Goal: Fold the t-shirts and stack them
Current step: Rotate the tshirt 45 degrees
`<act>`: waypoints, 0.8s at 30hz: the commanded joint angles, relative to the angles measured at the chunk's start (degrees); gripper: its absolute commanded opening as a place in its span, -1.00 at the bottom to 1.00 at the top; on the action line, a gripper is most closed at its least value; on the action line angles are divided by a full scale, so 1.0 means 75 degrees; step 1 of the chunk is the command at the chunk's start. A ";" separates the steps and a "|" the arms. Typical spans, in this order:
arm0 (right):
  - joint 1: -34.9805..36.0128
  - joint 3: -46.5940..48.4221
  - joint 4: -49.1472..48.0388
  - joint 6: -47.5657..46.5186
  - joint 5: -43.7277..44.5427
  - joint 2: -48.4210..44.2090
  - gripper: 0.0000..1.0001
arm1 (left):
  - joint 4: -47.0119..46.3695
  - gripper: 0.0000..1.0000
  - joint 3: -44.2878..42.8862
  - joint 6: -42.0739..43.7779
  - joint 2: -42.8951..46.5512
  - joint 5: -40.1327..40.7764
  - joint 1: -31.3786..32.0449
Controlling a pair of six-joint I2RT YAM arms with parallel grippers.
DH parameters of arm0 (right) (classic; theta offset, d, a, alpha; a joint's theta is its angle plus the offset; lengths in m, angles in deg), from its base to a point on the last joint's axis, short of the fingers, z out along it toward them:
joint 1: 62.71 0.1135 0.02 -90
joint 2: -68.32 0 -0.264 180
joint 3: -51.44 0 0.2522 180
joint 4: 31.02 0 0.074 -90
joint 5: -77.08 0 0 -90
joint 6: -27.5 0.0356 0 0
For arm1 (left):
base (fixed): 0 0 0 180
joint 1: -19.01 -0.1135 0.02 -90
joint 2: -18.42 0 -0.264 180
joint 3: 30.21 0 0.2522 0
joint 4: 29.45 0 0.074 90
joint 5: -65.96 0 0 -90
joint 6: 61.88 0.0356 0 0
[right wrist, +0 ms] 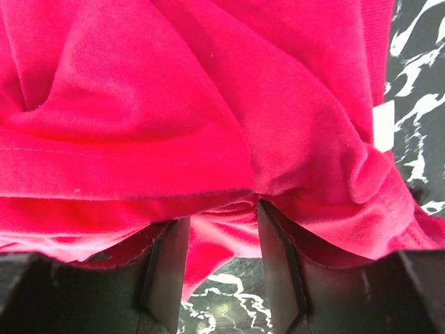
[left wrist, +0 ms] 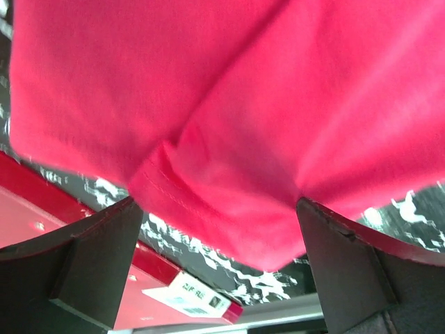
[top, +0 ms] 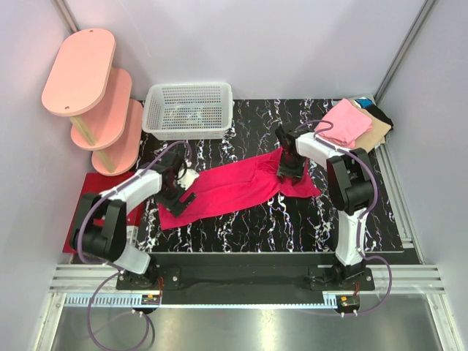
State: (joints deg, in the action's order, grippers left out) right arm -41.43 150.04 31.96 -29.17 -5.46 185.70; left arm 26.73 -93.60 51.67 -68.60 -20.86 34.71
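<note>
A bright magenta-red t-shirt [top: 234, 186] lies stretched out across the black marbled table [top: 292, 227]. My left gripper [top: 179, 197] hovers over its lower left end, open wide. In the left wrist view the shirt's hem corner [left wrist: 243, 104] sits between the spread fingers of the left gripper [left wrist: 217, 205], touching neither. My right gripper [top: 290, 170] is down on the shirt's right end. In the right wrist view a bunched fold of the shirt [right wrist: 174, 90] drapes over the right gripper [right wrist: 222, 216] and hangs into the narrowed gap between its fingers. A folded light pink shirt [top: 347, 121] tops a stack at the back right.
A white mesh basket [top: 189, 110] stands at the back of the table. A pink tiered shelf [top: 91, 95] stands at the back left. A flat dark red box [top: 84, 212] lies at the table's left edge. Tan [top: 376, 131] and dark cloth [top: 376, 111] lie under the pink shirt.
</note>
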 commanded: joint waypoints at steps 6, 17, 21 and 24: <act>-0.0025 0.0676 0.0235 -0.0353 0.1324 -0.0240 0.06 | 0.0251 0.97 0.0650 -0.0293 0.1805 0.0383 -0.0066; -0.0001 0.1239 0.0587 -0.0130 0.0482 -0.0838 0.08 | 0.0497 0.97 -0.0940 -0.0561 0.1843 -0.0259 -0.0091; 0.0011 0.1029 0.0529 -0.0048 0.0423 -0.0897 0.08 | 0.0544 0.98 -0.1422 -0.0340 0.0755 -0.0983 0.0074; 0.0011 0.0760 0.0388 -0.0013 0.0458 -0.0757 0.07 | 0.0544 0.98 -0.1516 0.0116 0.0320 -0.1244 0.0074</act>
State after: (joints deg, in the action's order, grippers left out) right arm -41.39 156.91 35.58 -30.49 -0.72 181.48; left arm 29.74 -103.91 49.24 -61.43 -24.31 35.02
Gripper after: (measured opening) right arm 0.539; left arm 0.987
